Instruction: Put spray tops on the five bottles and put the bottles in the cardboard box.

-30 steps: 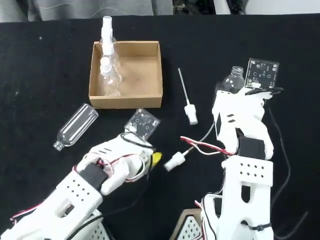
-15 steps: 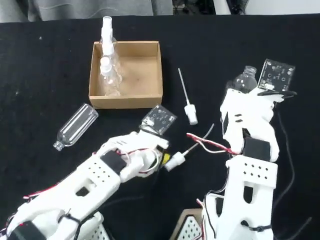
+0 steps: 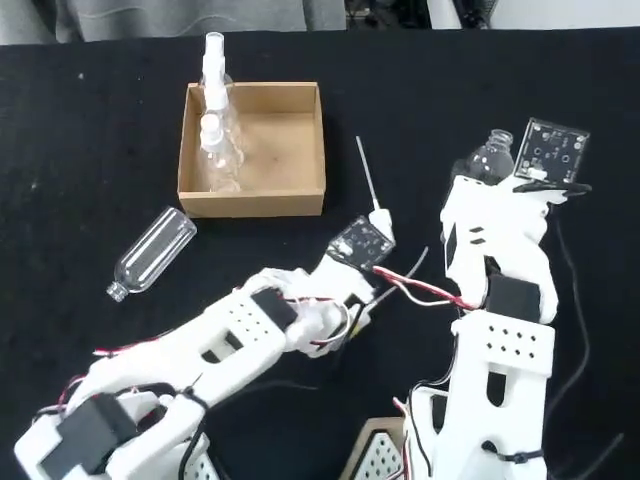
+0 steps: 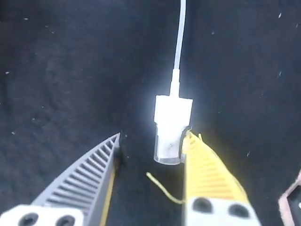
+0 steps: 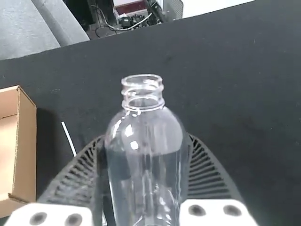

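From above, the left gripper (image 3: 358, 308) has swung right, over the loose spray top, while the right gripper (image 3: 480, 172) holds a bottle (image 3: 490, 152) well right of the cardboard box (image 3: 300, 92). Left wrist: jaws spread, the spray top (image 4: 172, 126) lies between them, touching the yellow finger. Right wrist: clamped round the uncapped bottle (image 5: 143, 155).

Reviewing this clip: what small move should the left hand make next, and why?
Probably close the left hand on the spray top. The hand is open and straddles the top's body, which lies on the table against the yellow finger. The right hand holds an uncapped bottle, ready to receive it.
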You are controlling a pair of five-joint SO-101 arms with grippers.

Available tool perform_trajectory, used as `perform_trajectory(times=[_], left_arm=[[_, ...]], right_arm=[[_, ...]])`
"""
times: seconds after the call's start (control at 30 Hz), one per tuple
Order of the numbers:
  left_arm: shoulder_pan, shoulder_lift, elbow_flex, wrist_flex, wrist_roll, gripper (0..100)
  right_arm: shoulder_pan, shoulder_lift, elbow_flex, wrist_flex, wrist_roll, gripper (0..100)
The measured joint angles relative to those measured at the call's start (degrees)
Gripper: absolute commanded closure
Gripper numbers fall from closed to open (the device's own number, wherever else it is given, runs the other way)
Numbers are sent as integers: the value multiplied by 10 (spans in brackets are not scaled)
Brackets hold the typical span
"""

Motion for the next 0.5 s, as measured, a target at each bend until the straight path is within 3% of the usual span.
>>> perform_trajectory(times=[0.5], left_arm=[[4, 91, -45, 0, -13, 806]], right_arm=[[0, 0, 0, -1, 0, 907]])
